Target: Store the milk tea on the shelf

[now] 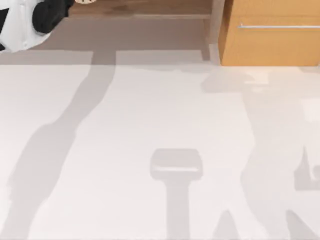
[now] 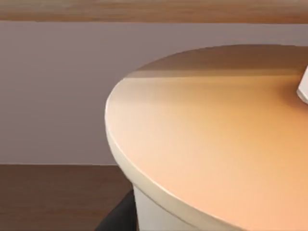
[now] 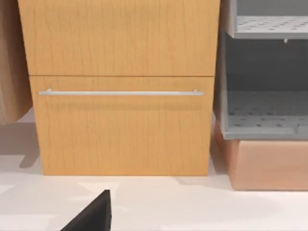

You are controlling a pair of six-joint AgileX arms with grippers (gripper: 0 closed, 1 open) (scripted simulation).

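Light-brown shelf [image 1: 150, 7]: a long wooden board along the far edge of the table, just left of the cabinet, with a grey recess below it.
Post [image 1: 216, 25]: pale and upright, standing between the shelf and the cabinet.
Cabinet [image 1: 270, 35]: orange-brown and closed, at the table's far right. A thin silver handle [image 1: 277, 26] runs across its front.
Milk tea [image 2: 216, 144]: a cup with a round tan-orange top and a pale rim. In the left wrist view it sits close to the camera, above the shelf's wood and against the grey back wall. This is well left of the cabinet. Whether it rests on the board cannot be told.
Left arm [image 1: 30, 20]: white and black, over the shelf's left end, far left of the cabinet.
Left gripper [image 2: 118, 219]: a dark part shows just beside the cup's pale wall. Its grip cannot be told.
Right gripper [image 3: 94, 216]: a dark tip shows low over the table [image 3: 192, 207], facing the cabinet's front and apart from it. Its opening cannot be told.
Grey rack [image 3: 264, 110]: just right of the cabinet, on a pale wooden base.
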